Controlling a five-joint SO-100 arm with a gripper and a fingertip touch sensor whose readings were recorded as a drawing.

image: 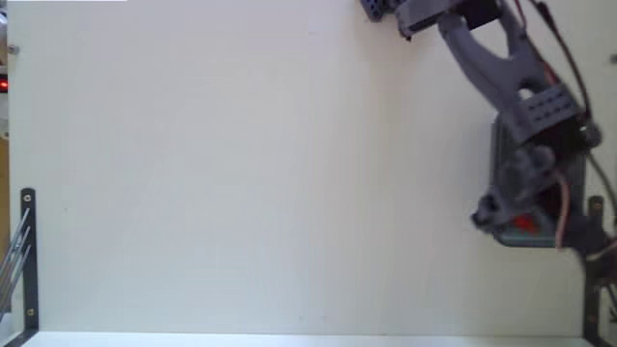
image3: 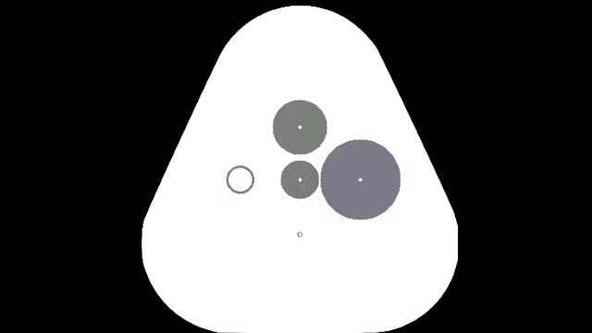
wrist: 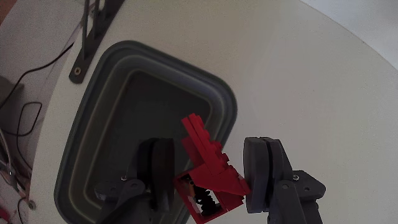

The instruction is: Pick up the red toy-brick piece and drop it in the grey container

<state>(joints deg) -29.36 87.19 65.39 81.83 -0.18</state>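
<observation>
The red toy-brick piece (wrist: 208,165) sits tilted between my gripper's (wrist: 210,149) two dark fingers, which press on its lower part; its upper end sticks out past the fingertips. Directly beneath lies the grey container (wrist: 124,59), a dark tray with rounded corners and a thick rim. In the fixed view the arm reaches down from the top right, and the gripper (image: 516,214) hangs over the container (image: 530,241) at the right edge. There the brick (image: 523,224) shows as a small red patch under the fingers. Most of the tray is hidden by the arm.
A black metal bracket (image: 27,260) stands at the table's left edge and another (image: 593,275) at the right, beside the tray. In the wrist view a bracket (wrist: 93,37) sits just beyond the tray. Cables (wrist: 25,115) lie off the table edge.
</observation>
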